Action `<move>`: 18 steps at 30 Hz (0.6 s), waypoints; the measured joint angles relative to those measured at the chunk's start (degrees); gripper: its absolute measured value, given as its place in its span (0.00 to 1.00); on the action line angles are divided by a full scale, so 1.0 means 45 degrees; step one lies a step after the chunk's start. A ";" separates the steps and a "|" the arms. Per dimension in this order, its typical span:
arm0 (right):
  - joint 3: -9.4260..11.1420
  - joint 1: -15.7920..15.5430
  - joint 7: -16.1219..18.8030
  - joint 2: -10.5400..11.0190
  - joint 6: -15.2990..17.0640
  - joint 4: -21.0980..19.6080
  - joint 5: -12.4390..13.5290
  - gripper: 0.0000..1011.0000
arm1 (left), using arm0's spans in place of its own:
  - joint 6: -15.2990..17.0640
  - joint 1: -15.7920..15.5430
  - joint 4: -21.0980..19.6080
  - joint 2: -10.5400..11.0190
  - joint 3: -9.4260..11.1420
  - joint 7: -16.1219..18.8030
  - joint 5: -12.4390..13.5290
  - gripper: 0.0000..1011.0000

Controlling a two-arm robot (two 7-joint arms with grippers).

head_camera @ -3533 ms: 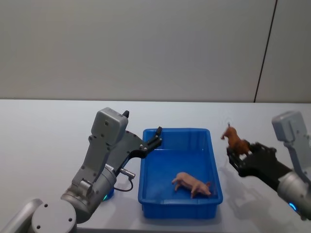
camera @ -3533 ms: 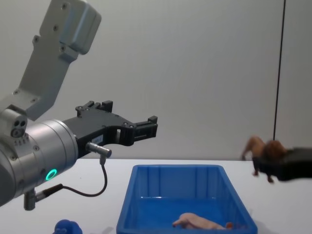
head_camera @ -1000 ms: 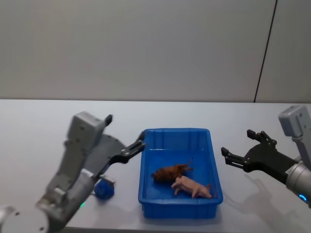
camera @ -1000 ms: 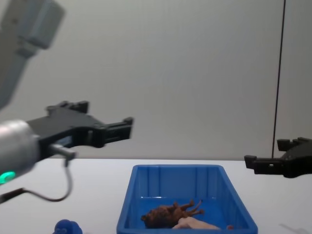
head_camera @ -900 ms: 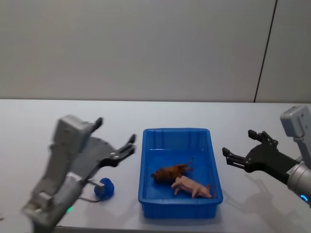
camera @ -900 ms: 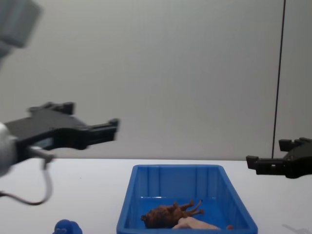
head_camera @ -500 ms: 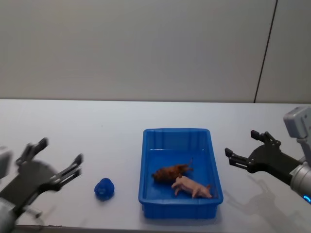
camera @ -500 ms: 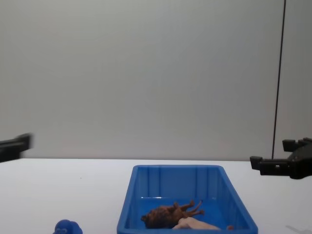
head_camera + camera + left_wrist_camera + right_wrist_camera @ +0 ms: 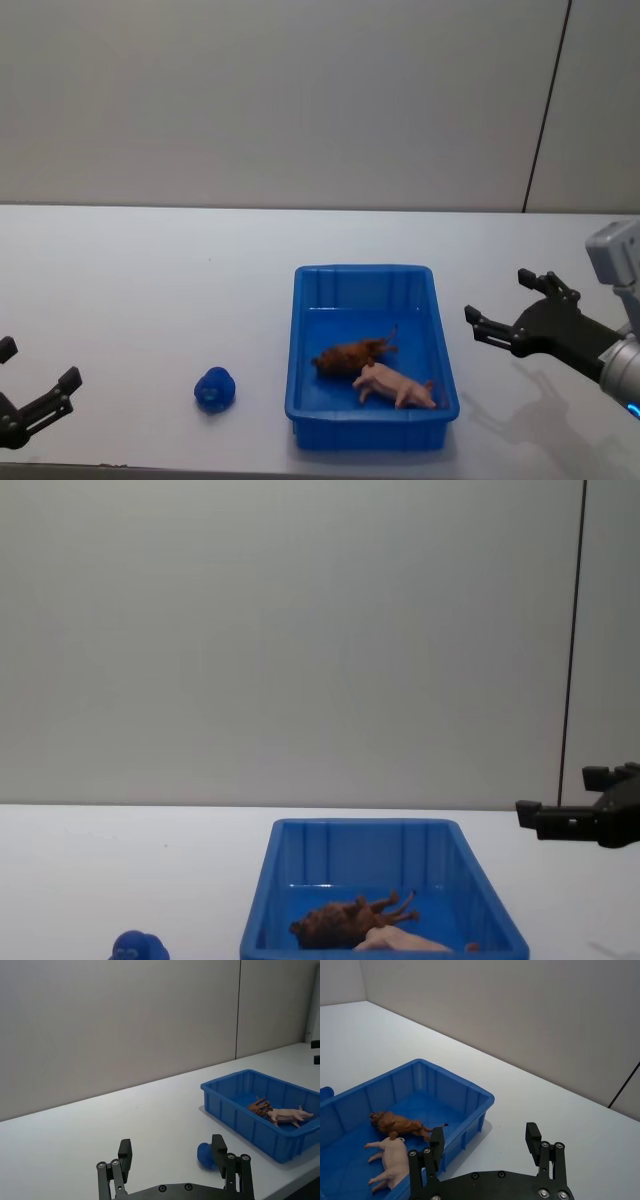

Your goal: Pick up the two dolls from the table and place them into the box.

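Both dolls lie on their sides inside the blue box (image 9: 365,272): the brown lion (image 9: 350,354) toward the middle and the pale pink figure (image 9: 395,382) against it, nearer the front wall. The chest view shows the lion (image 9: 345,920) above the pink one (image 9: 400,942). My right gripper (image 9: 497,297) hovers open and empty to the right of the box, off the table. The right wrist view looks past its spread fingers (image 9: 437,1135) onto the lion (image 9: 397,1123) in the box (image 9: 455,1082). My left gripper (image 9: 38,362) hangs open at the table's near left corner.
A small round blue toy (image 9: 214,388) sits on the white table left of the box, and the left wrist view has it (image 9: 205,1154) just beyond one fingertip. A grey wall runs behind the table. Bare tabletop stretches left and behind the box.
The lion, held by my right gripper 3.5 s ago, now lies in the box. My left arm has pulled back from beside the box to the near left corner. The right gripper drifted slightly right.
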 joint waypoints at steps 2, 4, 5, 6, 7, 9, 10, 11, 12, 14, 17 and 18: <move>0.0003 -0.0002 0.0001 0.0003 -0.0002 0.0000 0.0002 0.99 | -0.0058 -0.0056 0.0200 -0.0008 -0.0013 -0.0353 -0.0212 0.99; 0.0003 -0.0004 0.0001 0.0004 -0.0005 0.0000 0.0004 0.99 | -0.0121 -0.0207 0.0543 -0.0101 -0.0019 -0.0925 -0.0484 0.99; 0.0007 -0.0005 0.0002 0.0006 -0.0007 0.0000 0.0005 0.99 | -0.0132 -0.0265 0.0640 -0.0139 -0.0019 -0.1090 -0.0547 0.99; 0.0007 -0.0006 0.0002 0.0006 -0.0008 0.0000 0.0005 0.99 | -0.0149 -0.0379 0.0810 -0.0220 -0.0018 -0.1390 -0.0664 0.99; 0.0008 -0.0008 0.0002 0.0007 -0.0010 0.0000 0.0006 0.99 | -0.0160 -0.0435 0.0884 -0.0263 -0.0017 -0.1584 -0.0734 0.99; 0.0011 -0.0010 0.0002 0.0010 -0.0012 0.0000 0.0006 0.99 | -0.0166 -0.0625 0.1142 -0.0414 0.0003 -0.1972 -0.0848 0.99; 0.0011 -0.0010 0.0002 0.0010 -0.0012 0.0000 0.0006 0.99 | -0.0167 -0.0689 0.1213 -0.0460 0.0012 -0.2096 -0.0884 0.99; 0.0011 -0.0012 0.0002 0.0011 -0.0014 0.0001 0.0006 0.99 | -0.0167 -0.0750 0.1285 -0.0506 0.0020 -0.2249 -0.0923 0.99; 0.0012 -0.0013 0.0002 0.0013 -0.0014 0.0000 0.0006 0.99 | -0.0166 -0.0828 0.1352 -0.0551 0.0028 -0.2366 -0.0944 0.99; 0.0011 -0.0015 0.0002 0.0015 -0.0014 0.0002 0.0006 0.99 | -0.0146 -0.1016 0.1569 -0.0720 0.0064 -0.2703 -0.0992 0.99; 0.0011 -0.0016 0.0002 0.0017 -0.0014 0.0002 0.0006 0.99 | -0.0043 -0.1316 0.1835 -0.0949 0.0120 -0.3179 -0.1019 0.99; 0.0011 -0.0016 0.0001 0.0018 -0.0014 0.0002 0.0006 0.99 | 0.0033 -0.1470 0.1962 -0.1068 0.0149 -0.3433 -0.1019 0.99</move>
